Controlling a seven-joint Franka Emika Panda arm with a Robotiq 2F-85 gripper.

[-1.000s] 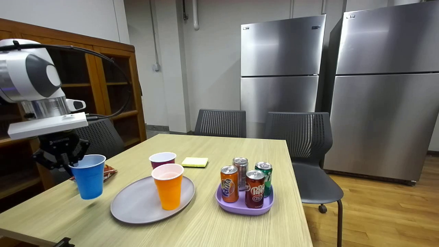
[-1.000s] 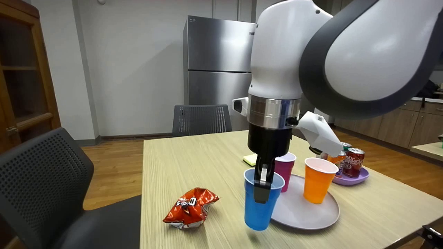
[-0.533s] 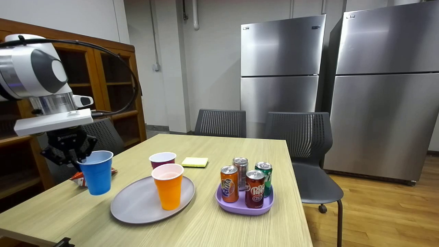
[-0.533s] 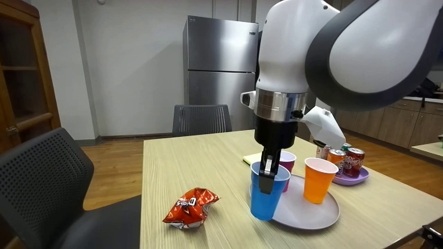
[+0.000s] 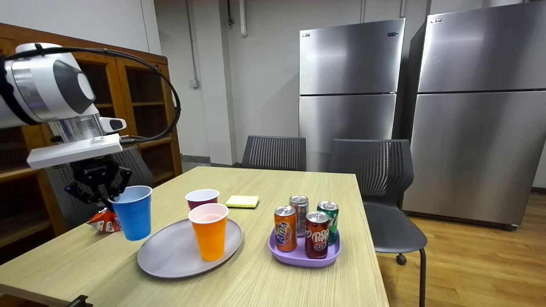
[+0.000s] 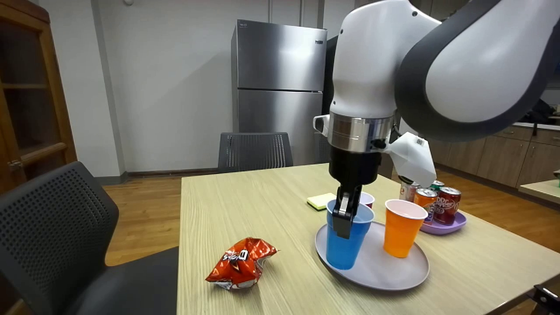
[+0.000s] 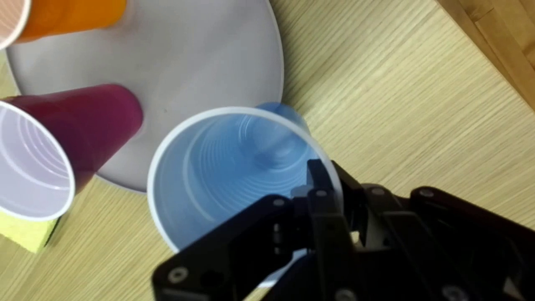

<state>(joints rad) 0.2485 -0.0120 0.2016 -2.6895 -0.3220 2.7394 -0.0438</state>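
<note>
tool point(image 7: 332, 180) pinching blue cup point(image 5: 135, 213) | inner floor point(image 7: 273, 144): wrist view only | red bag point(image 6: 242, 262): in both exterior views

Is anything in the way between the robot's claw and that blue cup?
Nothing visible: the gripper pinches the blue cup by its wall near the rim, one jaw inside and one outside. The maroon cup and orange cup stand off to one side, not between them.

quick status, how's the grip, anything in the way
Black tool clamped. Tapered blue plastic cup pinched at its rim. Orange plastic cup and maroon plastic cup on round grey plate may crowd it.
</note>
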